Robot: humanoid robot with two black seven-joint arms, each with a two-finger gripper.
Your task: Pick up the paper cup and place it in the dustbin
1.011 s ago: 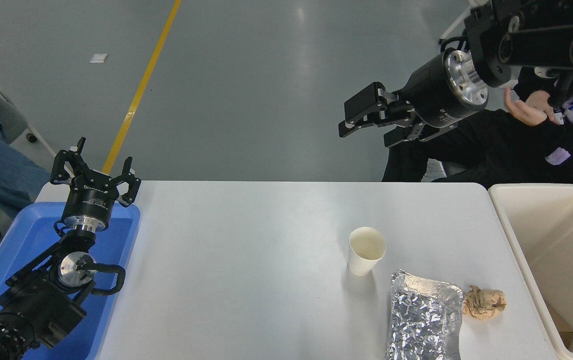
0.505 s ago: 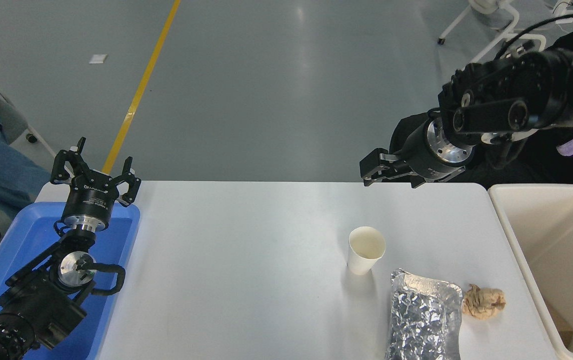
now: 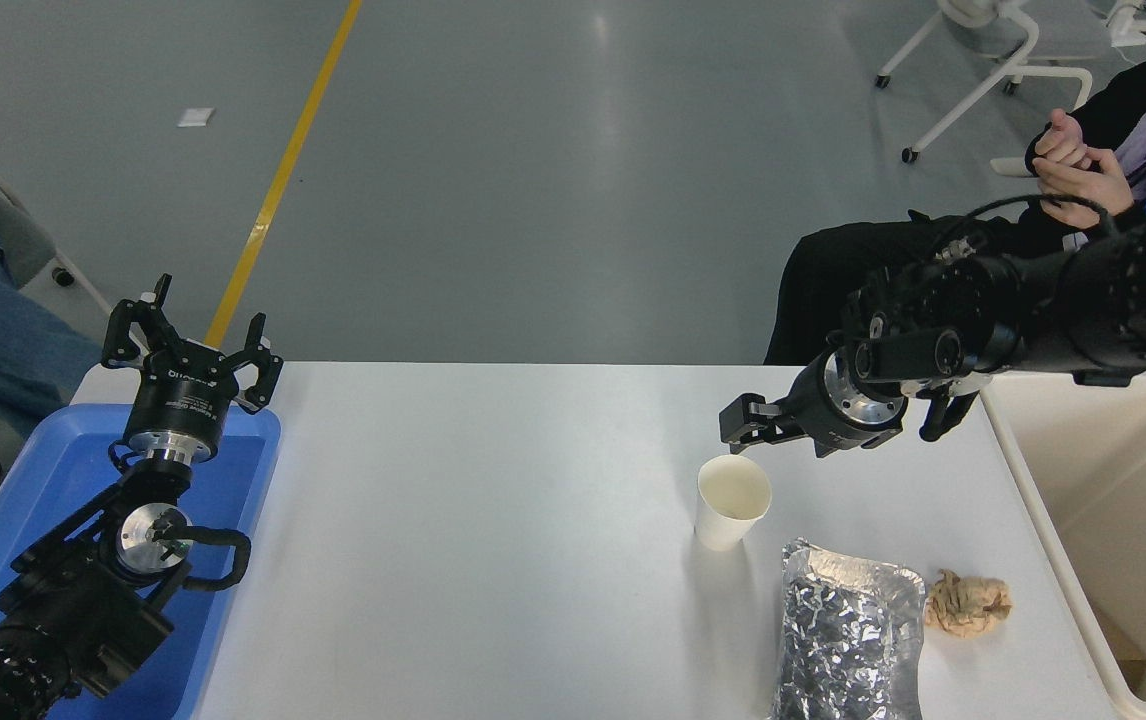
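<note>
The white paper cup [image 3: 731,500] stands upright on the table, right of centre, its cream inside showing. My right gripper [image 3: 741,422] comes in from the right edge and hangs just above and behind the cup's rim, not touching it; seen end-on, its state is not readable. The cream-beige dustbin [image 3: 1043,500] stands at the table's right end, well right of the cup. My left gripper [image 3: 191,345] is parked open over the blue tray at the lower left, holding nothing.
A crumpled foil tray [image 3: 848,635] lies just in front and right of the cup, with a tan paper ball [image 3: 968,602] beside it. A blue tray [image 3: 53,490] sits at the left edge. A person sits behind the right arm; another sits at far left.
My right arm has come down and towards the table from high at the upper right, ending just above the cup. Cup, foil, paper ball and left arm have not moved.
</note>
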